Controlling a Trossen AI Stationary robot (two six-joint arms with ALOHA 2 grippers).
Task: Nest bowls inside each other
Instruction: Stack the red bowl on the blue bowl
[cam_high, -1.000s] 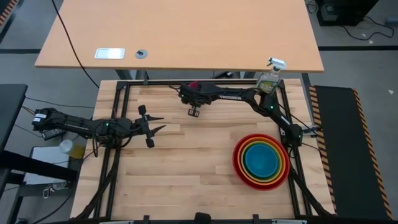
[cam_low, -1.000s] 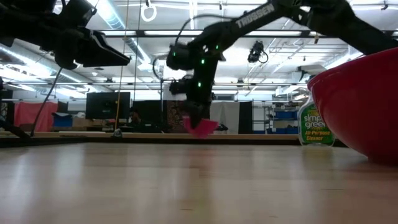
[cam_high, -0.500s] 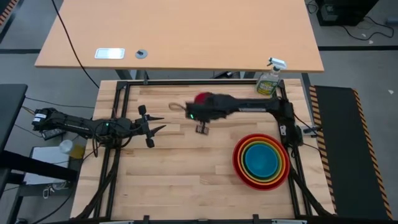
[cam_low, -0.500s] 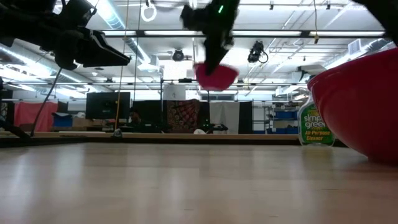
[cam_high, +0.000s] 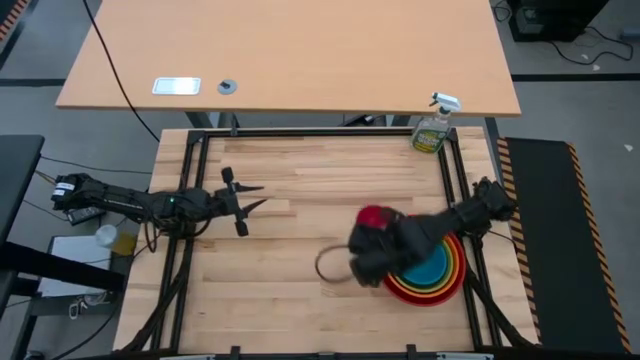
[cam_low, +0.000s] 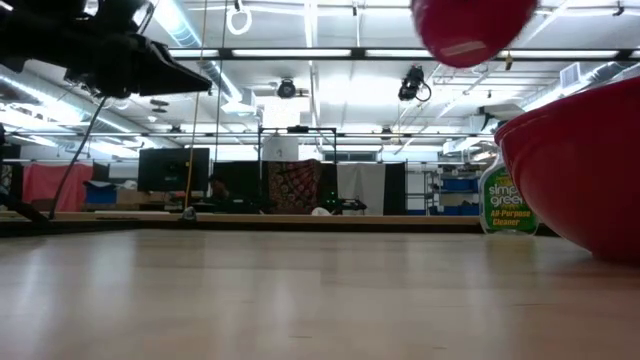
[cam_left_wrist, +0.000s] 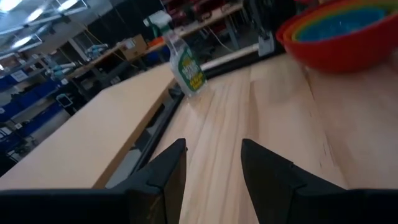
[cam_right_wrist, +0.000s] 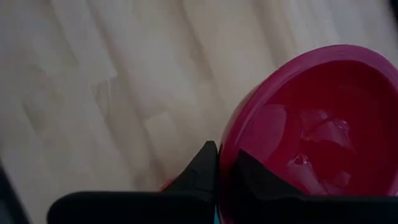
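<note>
Now the right gripper, pinched on the magenta pink bowl's rim, has swung from the table's far side to beside the nested stack; only the drop-in remains, while the left gripper waits open

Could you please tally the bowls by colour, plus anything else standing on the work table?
Red bowl: 1
Orange bowl: 1
Lime green bowl: 1
Blue bowl: 1
Magenta pink bowl: 1
Spray bottle: 1
Total: 6
</note>
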